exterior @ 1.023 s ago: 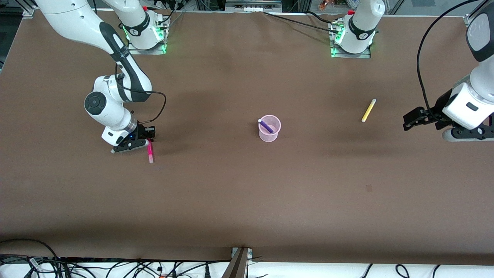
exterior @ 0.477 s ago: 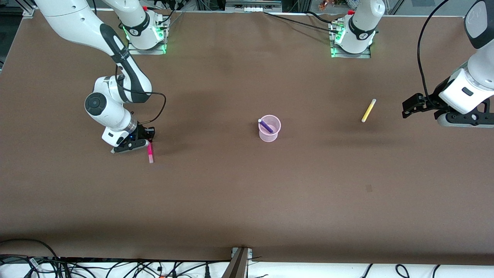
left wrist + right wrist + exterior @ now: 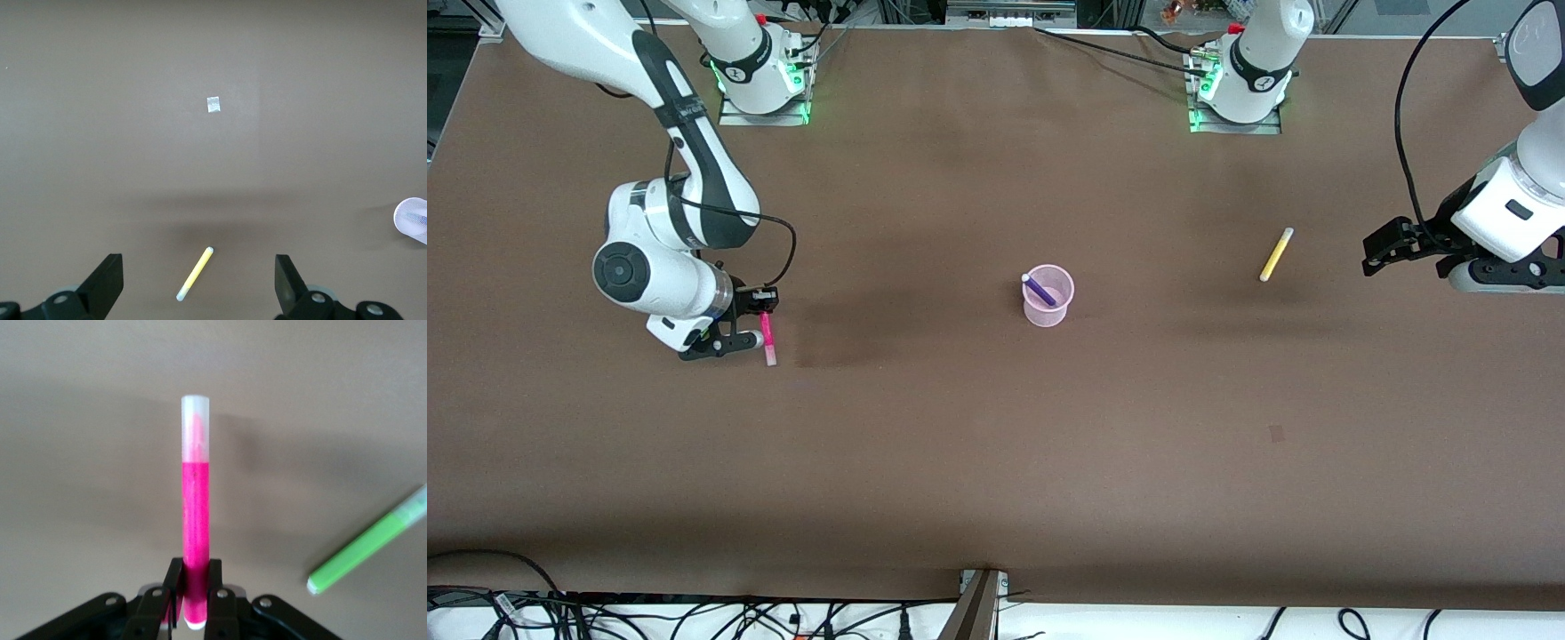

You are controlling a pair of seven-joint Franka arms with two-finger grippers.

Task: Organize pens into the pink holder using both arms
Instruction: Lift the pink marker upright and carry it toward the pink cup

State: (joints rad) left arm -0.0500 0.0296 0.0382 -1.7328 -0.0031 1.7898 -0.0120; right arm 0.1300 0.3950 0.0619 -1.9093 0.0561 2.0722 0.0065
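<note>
Between my right gripper's fingers, the pink pen is now clamped and lifted, cup next; left gripper waits, fingers apart.

Magenta pen in right pincer

High front camera facing both bases; wrist cameras downward, table shared.

Brown table: pink holder at centre; yellow pen lying flat toward left arm's end; green pen lying flat under right arm; small pale patch nearer front camera.
</note>
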